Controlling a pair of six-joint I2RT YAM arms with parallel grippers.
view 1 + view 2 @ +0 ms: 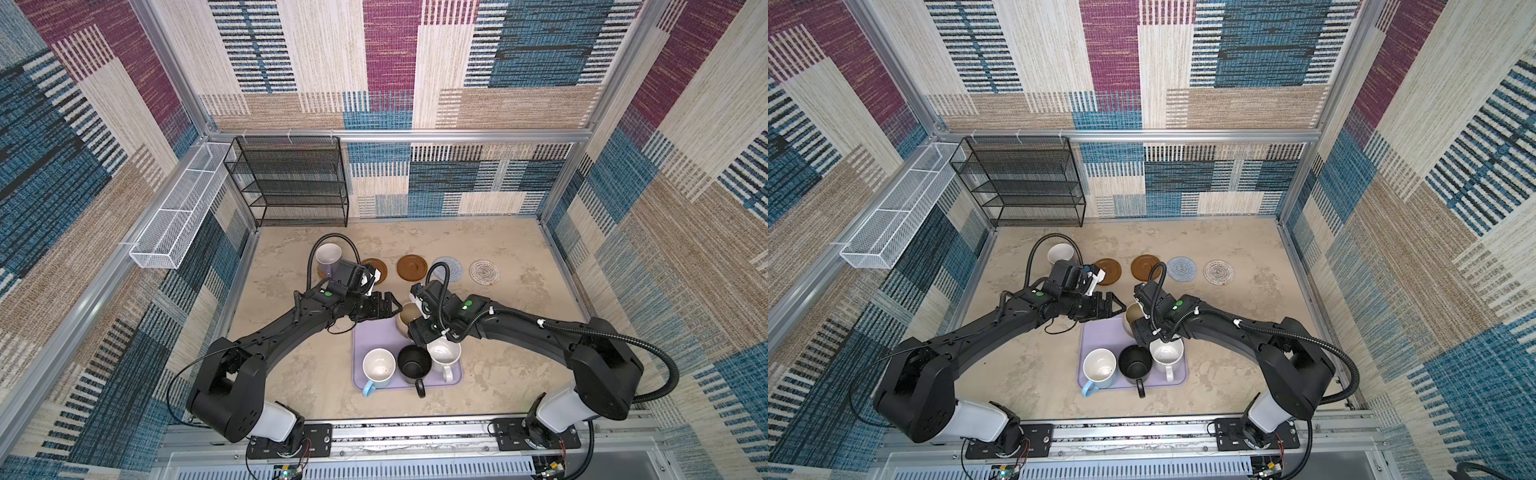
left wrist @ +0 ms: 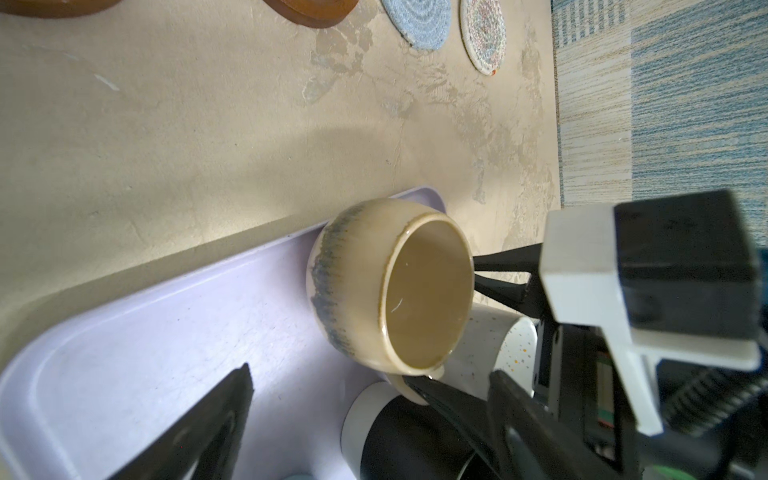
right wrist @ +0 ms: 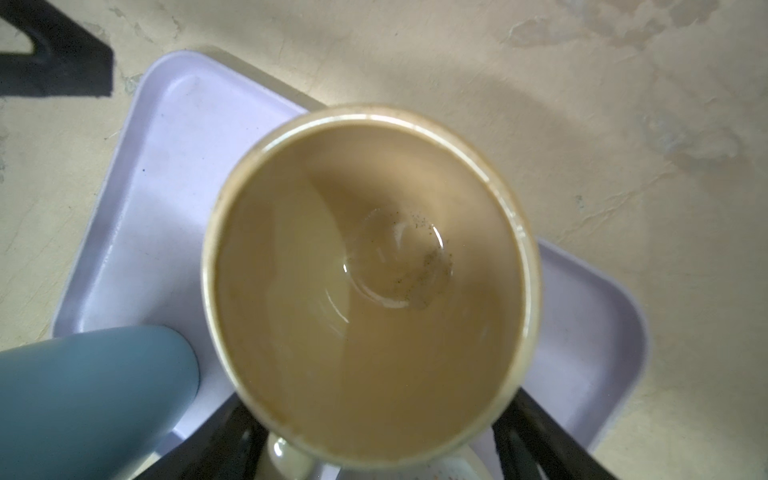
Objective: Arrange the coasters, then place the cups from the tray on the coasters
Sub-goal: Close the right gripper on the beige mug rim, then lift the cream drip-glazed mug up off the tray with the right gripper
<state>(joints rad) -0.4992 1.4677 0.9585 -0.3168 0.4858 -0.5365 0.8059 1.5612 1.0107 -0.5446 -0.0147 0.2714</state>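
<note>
A rounded beige cup (image 3: 370, 274) stands at the middle of the far edge of the lavender tray (image 1: 372, 340). My right gripper (image 3: 382, 436) is still open, close by it. Beside it on the tray stand the light blue cup (image 1: 378, 368), the black cup (image 1: 413, 365) and the speckled white cup (image 1: 444, 353). The lavender cup (image 1: 328, 257) sits on the tan coaster (image 1: 320, 272) at the far left. To its right, in a row, lie two brown coasters (image 1: 411, 267), a grey-blue one (image 1: 454, 271) and a whitish one (image 1: 484, 272), all bare. My left gripper (image 1: 397, 309) hangs open and empty by the tray's far edge.
A black mesh shelf (image 1: 286, 183) stands against the back wall at the left. A white mesh basket (image 1: 174, 220) hangs on the left wall. Patterned walls close in the table on three sides. Both arms meet over the tray's far edge.
</note>
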